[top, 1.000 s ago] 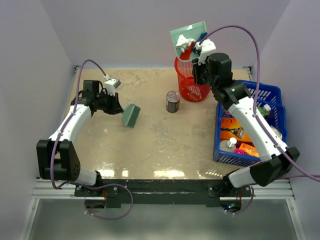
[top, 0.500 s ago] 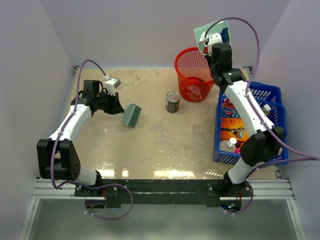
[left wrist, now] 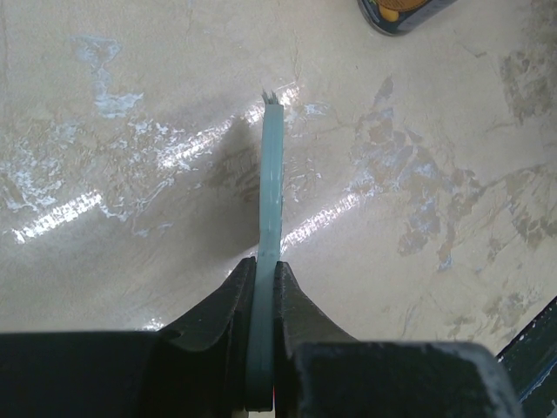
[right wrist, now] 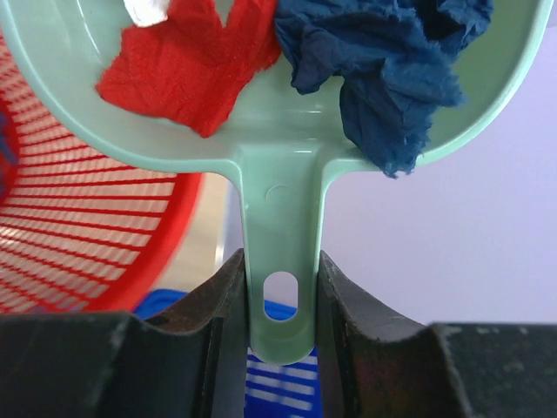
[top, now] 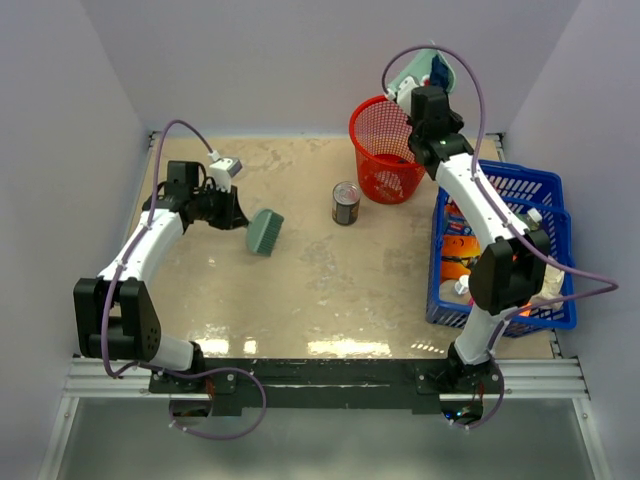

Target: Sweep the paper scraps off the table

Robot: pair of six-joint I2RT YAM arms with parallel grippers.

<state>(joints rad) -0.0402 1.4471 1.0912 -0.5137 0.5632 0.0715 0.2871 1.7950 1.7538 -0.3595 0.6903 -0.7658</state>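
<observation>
The right gripper (right wrist: 280, 280) clamped the handle of the pale-green plastic dustpan (right wrist: 278, 165), which held seemingly feather-light crumpled paper scraps (right wrist: 187, 65); the left gripper (left wrist: 265, 274) pinched a teal brush (left wrist: 272, 187).

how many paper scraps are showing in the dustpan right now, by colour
red scrap: 1
dark blue scrap: 1
white scrap: 1 (only its edge shows at the top of the right wrist view)
total: 3, all lying in the dustpan that the right claw holds by its handle
</observation>
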